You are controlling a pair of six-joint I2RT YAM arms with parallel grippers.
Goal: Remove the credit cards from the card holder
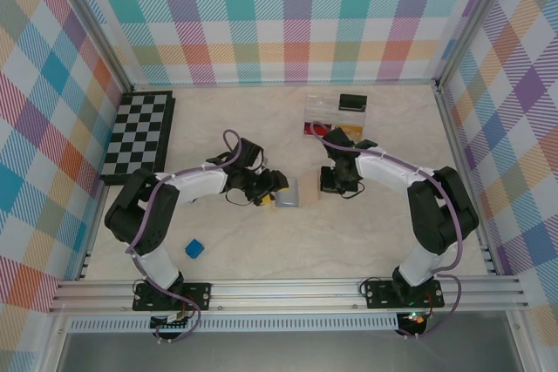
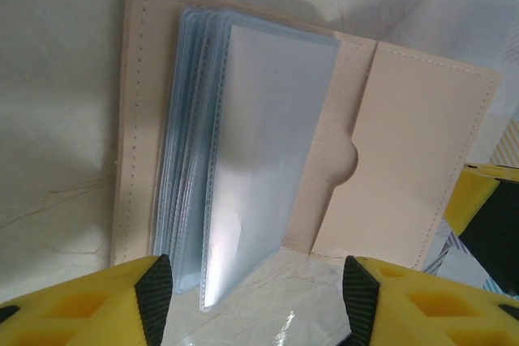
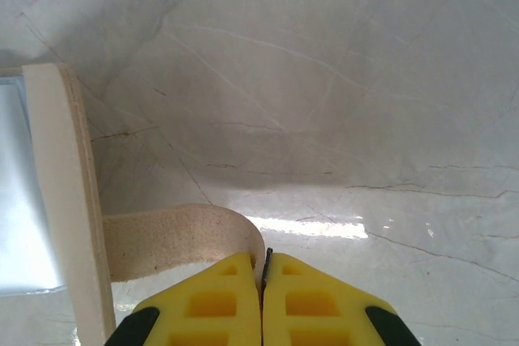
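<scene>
While your left tool stands open, its yellow fingers sit either side of the lower edge of the clear sleeves without pinching them. Your right tool is closed on the tip of a tan flap that curls up from the card holder. You have the card holder lying open on the counter between the two tools, about mid-counter, its sleeves fanned up from the spine. Further out, a clear box sits far and right of centre, a chessboard lies far left, and a blue cube rests near left, well apart from the holder.
</scene>
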